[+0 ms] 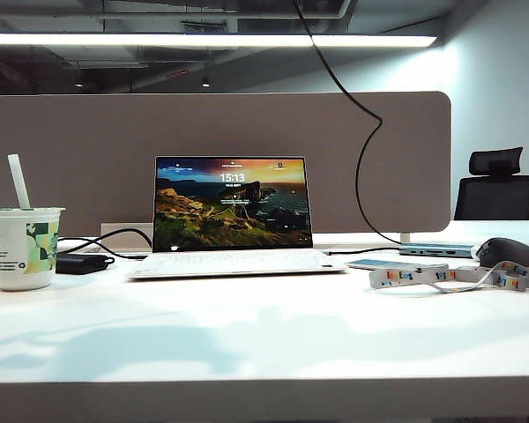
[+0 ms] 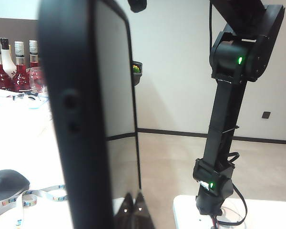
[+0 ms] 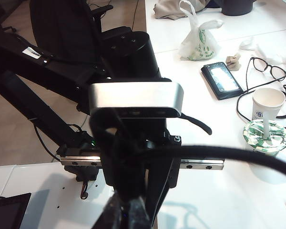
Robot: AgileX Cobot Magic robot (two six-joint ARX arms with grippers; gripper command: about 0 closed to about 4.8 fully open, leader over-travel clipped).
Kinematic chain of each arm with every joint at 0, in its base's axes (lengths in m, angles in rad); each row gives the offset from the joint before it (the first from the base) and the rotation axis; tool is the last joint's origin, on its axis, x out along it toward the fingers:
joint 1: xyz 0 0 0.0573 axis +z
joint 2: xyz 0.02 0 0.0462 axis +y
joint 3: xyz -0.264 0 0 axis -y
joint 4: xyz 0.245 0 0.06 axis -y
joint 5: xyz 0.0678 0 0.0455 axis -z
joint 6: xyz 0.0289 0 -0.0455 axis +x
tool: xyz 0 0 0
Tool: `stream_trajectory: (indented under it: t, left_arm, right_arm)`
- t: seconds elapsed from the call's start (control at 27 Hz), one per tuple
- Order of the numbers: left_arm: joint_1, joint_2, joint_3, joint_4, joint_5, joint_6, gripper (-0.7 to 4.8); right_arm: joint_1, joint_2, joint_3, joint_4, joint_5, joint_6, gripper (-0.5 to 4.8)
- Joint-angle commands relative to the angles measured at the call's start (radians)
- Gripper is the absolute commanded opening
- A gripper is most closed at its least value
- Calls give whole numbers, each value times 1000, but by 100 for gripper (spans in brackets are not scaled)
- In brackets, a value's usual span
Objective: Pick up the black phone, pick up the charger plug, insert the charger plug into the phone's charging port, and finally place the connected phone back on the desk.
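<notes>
glossy black slab phone [image 2: 81, 119] fills the left wrist view edge-on, its top and bottom cut off by the frame; the left gripper [image 2: 133, 210], barely visible, is clamped on its lower end, held upright above the white desk top [image 2: 47, 157]. the charging port cannot be made out. a thick black cable [image 3: 219, 155] crosses the right wrist view; the right gripper [image 3: 126, 212] is closed, on the charger plug or not i cannot tell. neither arm shows in the exterior view, where an open white laptop [image 1: 234, 216] sits mid-desk with bare room in front.
</notes>
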Motion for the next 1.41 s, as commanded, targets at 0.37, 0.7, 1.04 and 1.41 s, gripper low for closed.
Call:
stream_trajectory:
  t: [0.37, 0.7, 1.04, 1.41]
  left_arm:
    - [0, -6, 9, 35, -3, 1, -6]
    - [0, -6, 9, 35, -4, 1, -6]
    - [0, -6, 9, 35, -11, 1, -6]
    - [0, -6, 9, 35, -11, 2, -6]
  right_arm:
    - [1, -6, 4, 2, 2, -6, -7]
    - [1, -7, 4, 3, 12, -1, -7]
    - [2, -10, 4, 2, 28, -1, -7]
    - [4, -9, 3, -3, 47, 2, -7]
